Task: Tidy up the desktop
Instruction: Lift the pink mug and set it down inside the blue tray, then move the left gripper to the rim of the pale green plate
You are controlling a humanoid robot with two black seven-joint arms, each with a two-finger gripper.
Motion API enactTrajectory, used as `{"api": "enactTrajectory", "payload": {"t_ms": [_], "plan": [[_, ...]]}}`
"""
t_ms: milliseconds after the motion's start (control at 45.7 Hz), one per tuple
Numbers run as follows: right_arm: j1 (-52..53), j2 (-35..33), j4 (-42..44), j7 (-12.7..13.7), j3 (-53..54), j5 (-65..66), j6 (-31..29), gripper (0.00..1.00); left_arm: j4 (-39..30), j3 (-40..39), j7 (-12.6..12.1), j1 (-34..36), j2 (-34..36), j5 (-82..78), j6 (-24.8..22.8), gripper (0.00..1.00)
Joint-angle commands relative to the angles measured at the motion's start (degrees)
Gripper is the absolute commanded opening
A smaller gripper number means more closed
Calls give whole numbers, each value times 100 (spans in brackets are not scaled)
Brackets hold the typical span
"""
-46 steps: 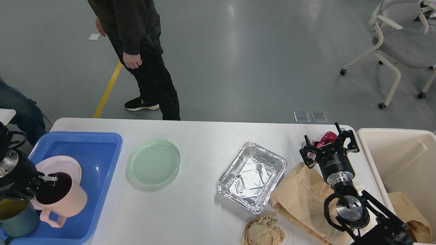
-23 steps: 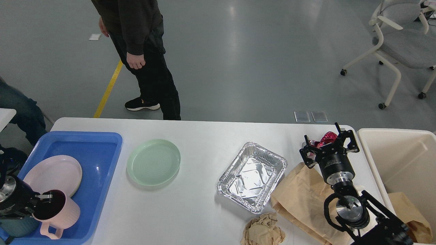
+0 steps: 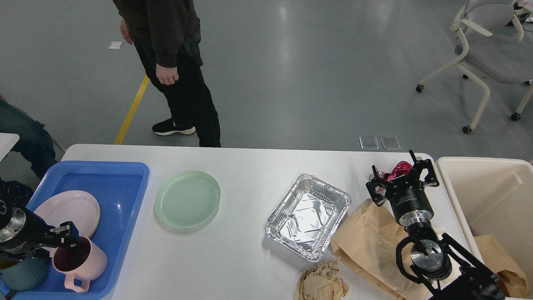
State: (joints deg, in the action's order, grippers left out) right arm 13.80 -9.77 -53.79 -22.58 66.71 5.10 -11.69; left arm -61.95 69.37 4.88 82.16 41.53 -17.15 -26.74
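Grey polished floor lies behind the large white rounded-corner desktop [image 3: 241, 166], which spans the lower half of the view.

At far left, the shallow blue plastic tray [image 3: 125, 196] holds a pale pink round plate [image 3: 70, 208], a dark teal mug [image 3: 23, 275] and a pink plastic handled mug [image 3: 81, 264]. The left gripper [image 3: 64, 237] sits at the pink mug's rim; its fingers are parted, letting go of the rim. The mug looks upright and seated, so, judging by that, the arm should lift straight up to avoid tipping it.

Next along, a mint green round plate [image 3: 187, 199] lies alone, a likely next candidate for the tray. Further right are a rectangular crinkled foil tray [image 3: 308, 216], a crumpled brown paper ball [image 3: 321, 284] and a flattened brown paper bag [image 3: 366, 237].

The right gripper [image 3: 402, 175] has its fingers spread in the air above a shiny red foil wrapper [image 3: 400, 168]; lowering to it and closing fully before swinging to the cream plastic bin [image 3: 487, 200] seems wise.
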Motion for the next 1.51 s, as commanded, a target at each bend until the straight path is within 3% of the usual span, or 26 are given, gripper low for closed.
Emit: {"api": "enactTrajectory", "payload": {"t_ms": [0, 197, 350, 503, 635, 832, 1007, 1138, 1313, 1401, 1488], "plan": [[0, 1, 0, -1, 0, 0, 0, 100, -89, 94, 4, 239, 5, 1, -129, 87], [0, 1, 0, -1, 0, 0, 0, 100, -160, 709, 22, 1214, -197, 27, -735, 87], [0, 1, 0, -1, 0, 0, 0, 100, -625, 1113, 39, 2022, -505, 264, -955, 87], [0, 1, 0, -1, 0, 0, 0, 100, -1231, 1579, 48, 2945, -1049, 809, -1008, 87], [0, -7, 0, -1, 0, 0, 0, 100, -1758, 1922, 48, 3772, -1910, 1459, -1070, 87], [0, -7, 0, -1, 0, 0, 0, 100, -2646, 1844, 57, 5037, -3176, 2338, -1061, 87], [0, -7, 0, -1, 0, 0, 0, 100, -3244, 1422, 48, 6119, -3572, 2927, -1096, 87], [0, 1, 0, -1, 0, 0, 0, 100, -3482, 1413, 57, 6436, -3625, 3314, -1140, 87], [0, -7, 0, -1, 0, 0, 0, 100, -3500, 1500, 57, 6357, -3634, 3543, -1096, 87], [0, -7, 0, -1, 0, 0, 0, 100, -3500, 1492, 75, 6208, -3599, 3543, -1052, 94], [0, -7, 0, -1, 0, 0, 0, 100, -3482, 1501, 83, 6120, -3537, 3491, -991, 95]]}}
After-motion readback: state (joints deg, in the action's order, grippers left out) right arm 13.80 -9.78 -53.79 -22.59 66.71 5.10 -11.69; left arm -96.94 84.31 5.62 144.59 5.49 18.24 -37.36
